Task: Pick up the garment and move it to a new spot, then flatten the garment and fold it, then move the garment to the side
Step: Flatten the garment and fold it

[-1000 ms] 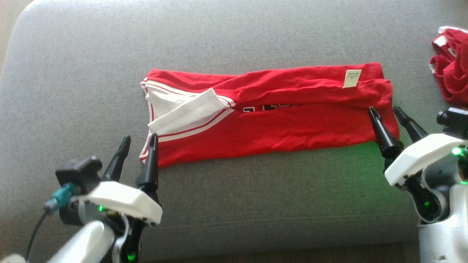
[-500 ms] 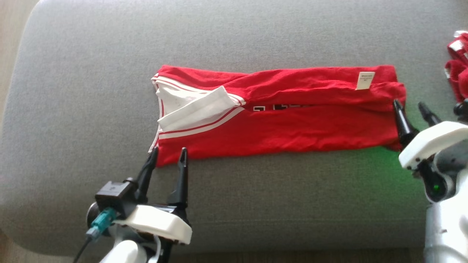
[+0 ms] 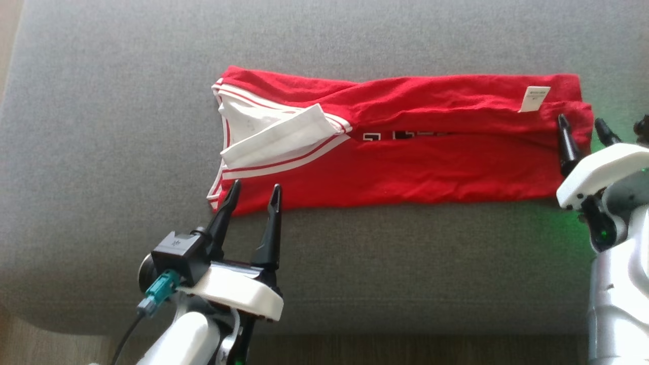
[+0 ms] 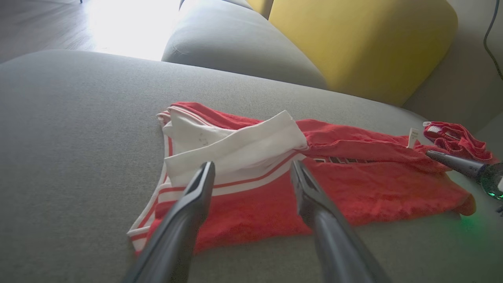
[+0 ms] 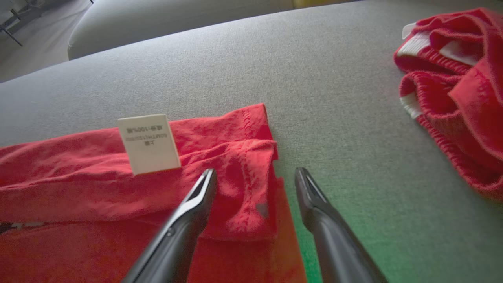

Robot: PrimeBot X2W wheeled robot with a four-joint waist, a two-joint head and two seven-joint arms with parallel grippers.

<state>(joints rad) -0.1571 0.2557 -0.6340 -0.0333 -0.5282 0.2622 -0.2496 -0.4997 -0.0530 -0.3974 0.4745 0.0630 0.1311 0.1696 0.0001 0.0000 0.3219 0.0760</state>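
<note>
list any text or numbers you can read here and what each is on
"100%": upside down on the white care label of the red garment; its other lines are too blurred.
Black-and-white print on the garment's front: mostly hidden by a fold, unreadable.

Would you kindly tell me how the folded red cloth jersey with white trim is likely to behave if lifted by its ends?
The red cloth jersey with white trim lies creased and limp, so it would probably sag midway. Its folded layers rest loosely, so they may fall open. Pushed across the textured grey fabric cushion, it would likely bunch rather than slide.
</note>
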